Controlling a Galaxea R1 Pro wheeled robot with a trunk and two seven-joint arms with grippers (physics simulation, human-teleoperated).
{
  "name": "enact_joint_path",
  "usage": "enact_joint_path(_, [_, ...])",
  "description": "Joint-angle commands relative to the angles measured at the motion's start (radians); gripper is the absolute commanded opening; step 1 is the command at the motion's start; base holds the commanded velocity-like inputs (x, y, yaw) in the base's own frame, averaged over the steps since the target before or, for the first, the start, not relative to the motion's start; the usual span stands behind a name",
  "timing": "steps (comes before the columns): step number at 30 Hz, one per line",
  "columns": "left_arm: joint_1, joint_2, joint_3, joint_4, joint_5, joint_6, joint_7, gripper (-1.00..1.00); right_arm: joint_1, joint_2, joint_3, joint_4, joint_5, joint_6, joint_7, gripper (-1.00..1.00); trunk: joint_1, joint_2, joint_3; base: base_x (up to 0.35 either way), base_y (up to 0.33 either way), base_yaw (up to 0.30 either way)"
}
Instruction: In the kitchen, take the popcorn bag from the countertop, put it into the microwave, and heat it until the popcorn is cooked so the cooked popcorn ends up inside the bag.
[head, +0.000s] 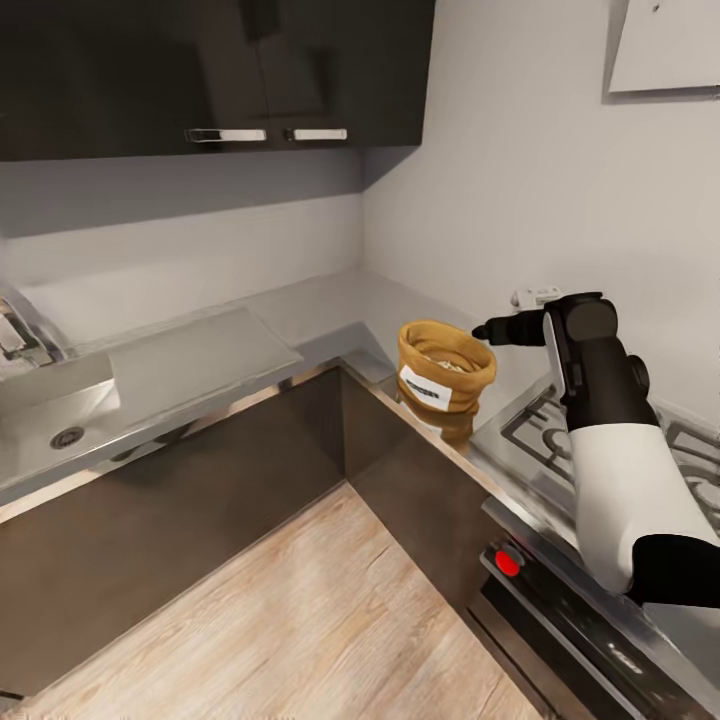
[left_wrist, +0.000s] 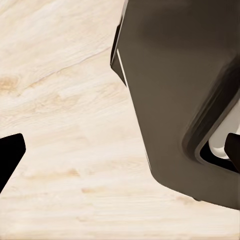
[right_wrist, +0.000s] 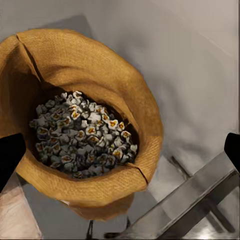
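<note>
The right end effector (head: 487, 331), spread wide, is being held over the bag (head: 444, 370); a misjudged descent risks it being toppled off the countertop (head: 300, 315).

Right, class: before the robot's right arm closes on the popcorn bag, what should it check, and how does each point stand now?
1. Popcorn bag stands upright on the countertop, near the corner: ok.
2. Bag mouth is open, with popcorn visible inside, so it must stay level: ok.
3. Right gripper is open, its fingers either side of the bag in the right wrist view: ok.
4. Fingers low enough to grip the bag wall rather than the rim: cannot tell.
5. Stove lies close beside the bag; clearance for the arm: cannot tell.
6. Left gripper points at the wood floor, away from the bag: ok.
</note>
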Motion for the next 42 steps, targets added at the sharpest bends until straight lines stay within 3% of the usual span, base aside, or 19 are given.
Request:
enact_joint_path(1, [0.000, 0.000, 0.001, -0.002, 0.004, -0.002, 0.003, 1.00, -0.001, 0.000, -0.001, 0.000, 0.010, 0.003, 0.010, 1.00, 0.000, -0.001, -0.001, -0.345, 0.000, 0.000])
enact_joint_path(13, [0.000, 0.001, 0.001, -0.013, 0.006, 0.000, 0.004, 1.00, -0.001, -0.013, -0.004, 0.009, 0.009, 0.003, 0.017, 1.00, 0.000, -0.001, -0.001, -0.088, -0.013, 0.000])
enact_joint_path(27, [0.000, 0.001, 0.000, -0.016, 0.006, 0.000, 0.004, 1.00, -0.001, -0.014, -0.005, 0.009, 0.008, 0.003, 0.006, 1.00, 0.000, -0.001, -0.001, 0.000, -0.237, 0.004])
enact_joint_path(42, [0.000, 0.001, 0.001, -0.017, 0.006, 0.000, 0.004, 1.00, -0.001, -0.014, -0.007, 0.009, 0.006, 0.003, 0.005, 1.00, 0.000, -0.001, -0.001, 0.000, -0.010, 0.255])
